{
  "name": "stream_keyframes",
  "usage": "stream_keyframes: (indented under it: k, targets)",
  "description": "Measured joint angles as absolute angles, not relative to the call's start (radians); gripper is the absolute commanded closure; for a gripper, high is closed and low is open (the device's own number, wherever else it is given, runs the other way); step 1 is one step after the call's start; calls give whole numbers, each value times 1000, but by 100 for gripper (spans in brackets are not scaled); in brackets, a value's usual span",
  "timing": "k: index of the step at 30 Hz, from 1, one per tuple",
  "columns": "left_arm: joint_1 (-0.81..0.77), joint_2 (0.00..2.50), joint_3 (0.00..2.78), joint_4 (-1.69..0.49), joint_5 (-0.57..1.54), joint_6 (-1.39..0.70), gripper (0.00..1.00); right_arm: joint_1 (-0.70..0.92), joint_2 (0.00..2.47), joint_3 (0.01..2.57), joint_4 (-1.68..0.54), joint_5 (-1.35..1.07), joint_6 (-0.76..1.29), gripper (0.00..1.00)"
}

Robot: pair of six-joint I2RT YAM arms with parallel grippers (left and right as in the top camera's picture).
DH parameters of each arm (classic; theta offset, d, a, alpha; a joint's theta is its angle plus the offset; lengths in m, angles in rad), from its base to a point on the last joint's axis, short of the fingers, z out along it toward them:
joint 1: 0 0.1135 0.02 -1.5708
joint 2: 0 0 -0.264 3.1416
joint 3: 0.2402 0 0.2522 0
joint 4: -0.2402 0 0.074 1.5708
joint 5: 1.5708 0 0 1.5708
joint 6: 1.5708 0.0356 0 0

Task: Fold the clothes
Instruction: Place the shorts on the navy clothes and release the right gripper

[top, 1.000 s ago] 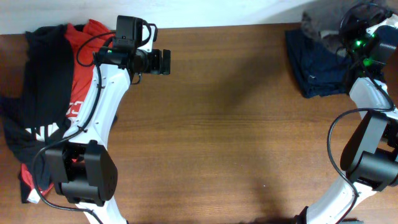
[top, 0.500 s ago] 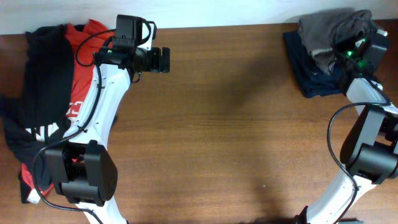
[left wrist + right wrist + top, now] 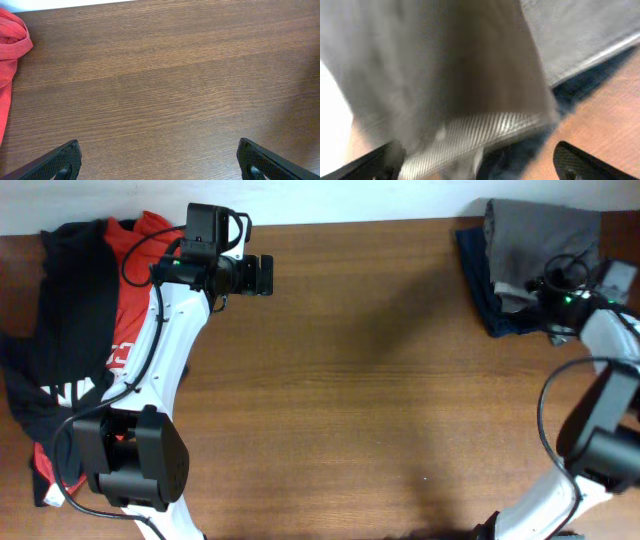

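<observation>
The shorts [image 3: 540,235] are lying in a loose grey heap at the far right corner of the tabletop [image 3: 380,400]. They are resting on top of a navy garment [image 3: 490,305], whose dark edge is showing along their left and near sides.

The right hand [image 3: 475,157] is hovering at the near edge of that heap with its fingers [image 3: 580,160] spread wide, one at each lower corner of the wrist view. Blurred grey cloth is filling more than half of that view, with a pale woven strip hanging along its lower edge just above the gap between the fingers. Nothing is being pinched. The blur is hiding whether the cloth is brushing the left finger.

The left hand [image 3: 157,152] is hanging over bare wood near the far left of the tabletop. Its fingers are standing fully apart, holding and touching nothing. A fold of red cloth is showing at the left edge of its wrist view.

The red and black tops [image 3: 70,330] are sprawling along the left edge of the tabletop, partly under the left arm.
</observation>
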State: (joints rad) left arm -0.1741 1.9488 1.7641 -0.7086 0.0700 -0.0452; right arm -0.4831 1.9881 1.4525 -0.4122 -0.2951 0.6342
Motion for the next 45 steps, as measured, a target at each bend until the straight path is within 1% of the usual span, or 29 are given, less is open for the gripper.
stream_keyframes:
  k: [2,5,7,9,12,15,16,24,28,35,41,45]
  targets:
    - [-174,1949,1764,-708,70,-45,1,-488,1919,1452,-476,-288,558,0]
    - [-174,1949,1764,-707,70,-45,1,-488,1798,1453,-535,-285,434,6]
    - [-174,1949,1764,-707,70,-45,1,-488,1742,1453,-525,-277,372,9]
    - [-174,1949,1764,-705,70,-45,1,-487,1702,1454,-467,-250,306,9]
    - [-174,1949,1764,-694,70,-45,1,-482,1707,1456,-295,-178,195,2]
    - [-174,1954,1764,-690,70,-45,1,-473,1775,1454,-65,-125,72,1]
    - [-175,1956,1764,-692,70,-45,1,-471,1822,1457,56,-115,31,1]
    - [-175,1980,1764,-680,70,-45,1,-454,2111,1457,463,-87,-65,1]
    - [-175,1981,1764,-657,70,-45,1,-416,2262,1457,580,-78,-79,1]
    - [-175,1981,1764,-616,70,-45,1,-364,2418,1497,591,-44,-57,1]
    - [-175,1981,1764,-603,70,-45,1,-365,2422,1522,545,-41,-41,1]
    - [-175,1982,1764,-601,70,-45,1,-365,2382,1520,469,-41,-34,1]
